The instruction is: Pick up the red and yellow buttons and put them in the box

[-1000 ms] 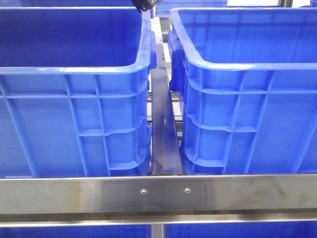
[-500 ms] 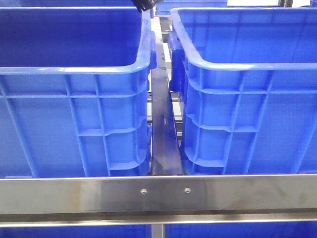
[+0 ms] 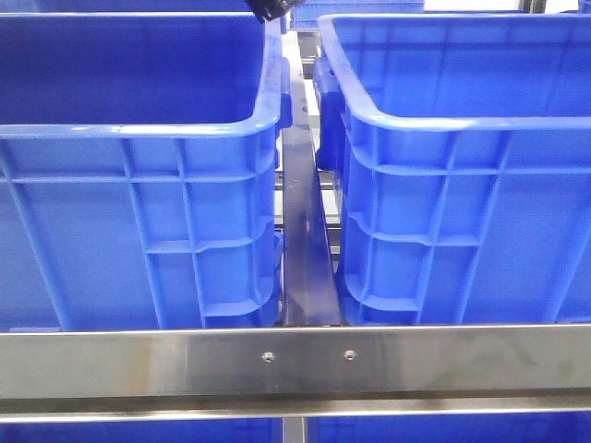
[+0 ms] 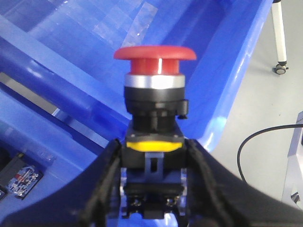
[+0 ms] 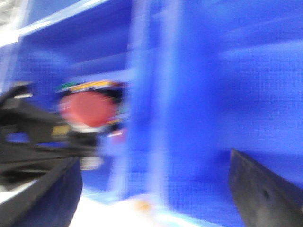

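Left end effector (image 4: 154, 189): clamped round the black base of a red mushroom-capped push button with a yellow band (image 4: 155, 90), held upright over the big bright-blue plastic crate (image 4: 94, 61).
Right end effector (image 5: 151, 189): fingers spread wide, nothing between them; view is pretty smeared, though the same red button (image 5: 89, 109) shows by blue wall.
Front camera: just two blue crates, left (image 3: 138, 129) and twin (image 3: 462, 120); insides partly hidden.
Progress: I'd guess mid-carry. Drop not yet done, can't tell how many remain.
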